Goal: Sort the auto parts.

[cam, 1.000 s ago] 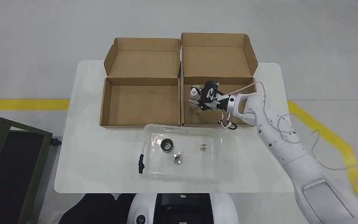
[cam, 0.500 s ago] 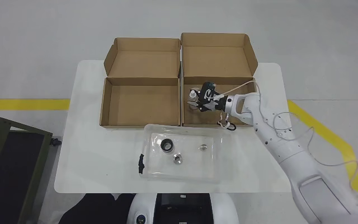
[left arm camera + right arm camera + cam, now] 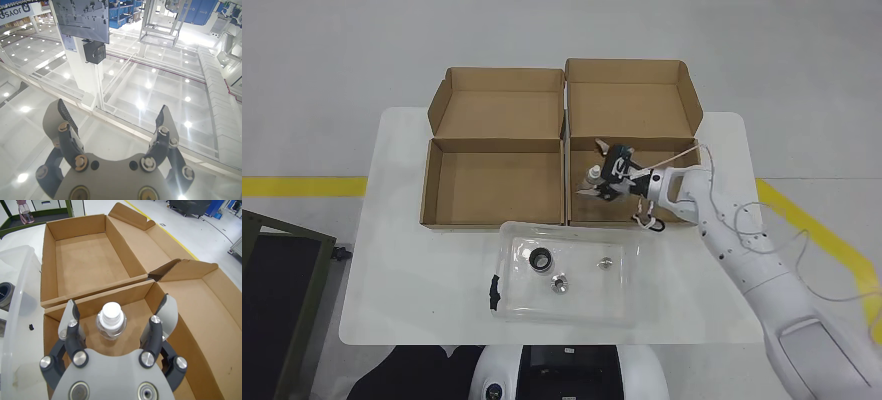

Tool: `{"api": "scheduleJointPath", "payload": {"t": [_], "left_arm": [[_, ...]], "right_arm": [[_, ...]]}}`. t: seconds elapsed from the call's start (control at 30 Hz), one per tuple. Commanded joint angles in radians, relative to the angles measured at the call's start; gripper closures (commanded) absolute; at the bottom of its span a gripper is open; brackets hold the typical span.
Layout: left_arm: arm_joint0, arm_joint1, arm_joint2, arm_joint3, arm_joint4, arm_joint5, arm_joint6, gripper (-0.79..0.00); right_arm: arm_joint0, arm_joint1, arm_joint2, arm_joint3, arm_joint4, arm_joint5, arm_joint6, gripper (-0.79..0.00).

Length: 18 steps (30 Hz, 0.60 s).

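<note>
The right-hand cardboard box (image 3: 642, 150), at the upper right of the surface (image 3: 412, 260) in the top view, holds the small clear bottle (image 3: 111, 321), standing upright just beside the wall that faces the left box (image 3: 492, 185). My right end effector (image 3: 119, 303) hangs spread wide around it, fingers clear of both sides; my left end effector (image 3: 112, 105) is open too, holding nothing, pointed at the ceiling. As I pull away, I judge a finger could clip the white cap and topple the bottle, or catch the cardboard wall and drag the box. Against a second ago, the bottle sits lower in the box and my fingers have parted from it.
</note>
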Motion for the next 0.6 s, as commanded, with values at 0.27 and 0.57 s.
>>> {"api": "scheduleJointPath", "payload": {"t": [0.27, 0.57], "left_arm": [[0.000, 0.000, 0.000, 0.000, 0.000, 0.000, 0.000, -0.785], [0.000, 0.000, 0.000, 0.000, 0.000, 0.000, 0.000, -0.785]], "right_arm": [[-0.152, 0.067, 0.174, -0.337, 0.032, -0.027, 0.178, -0.785], [-0.372, 0.119, 0.323, -0.673, 0.049, -0.067, 0.330, -0.785]]}}
